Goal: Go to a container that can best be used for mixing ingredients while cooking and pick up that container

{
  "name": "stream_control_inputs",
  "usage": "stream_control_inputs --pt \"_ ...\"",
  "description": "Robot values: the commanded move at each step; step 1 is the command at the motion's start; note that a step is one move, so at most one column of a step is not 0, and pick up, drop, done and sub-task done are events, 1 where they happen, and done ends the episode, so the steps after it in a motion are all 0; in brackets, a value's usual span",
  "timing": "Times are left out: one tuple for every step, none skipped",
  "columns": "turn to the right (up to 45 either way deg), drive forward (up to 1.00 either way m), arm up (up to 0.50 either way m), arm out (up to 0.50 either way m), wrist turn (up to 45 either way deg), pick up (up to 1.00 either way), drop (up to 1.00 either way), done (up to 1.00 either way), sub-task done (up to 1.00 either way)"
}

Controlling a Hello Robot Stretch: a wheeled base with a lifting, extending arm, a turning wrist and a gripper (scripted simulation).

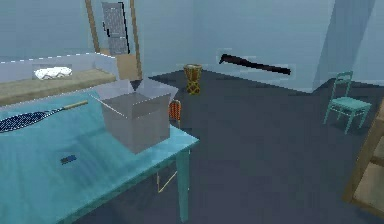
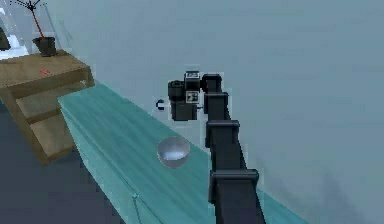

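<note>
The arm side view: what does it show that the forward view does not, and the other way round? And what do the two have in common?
Arm side view: the arm, the gripper against the pale wall, a grey bowl on a long teal table, and a potted plant on wooden shelves.
Forward view: an open cardboard box and a racket on a teal tabletop, a teal chair, a drum-shaped thing.
Shared: the wooden edge at the forward view's right is probably those shelves. I cannot tell whether the teal surfaces are one table.
</note>
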Motion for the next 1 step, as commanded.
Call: stream_control_inputs --pt "0.0 0.0 -0.3 0.0 0.0 0.0 0.0 0.0 0.0"
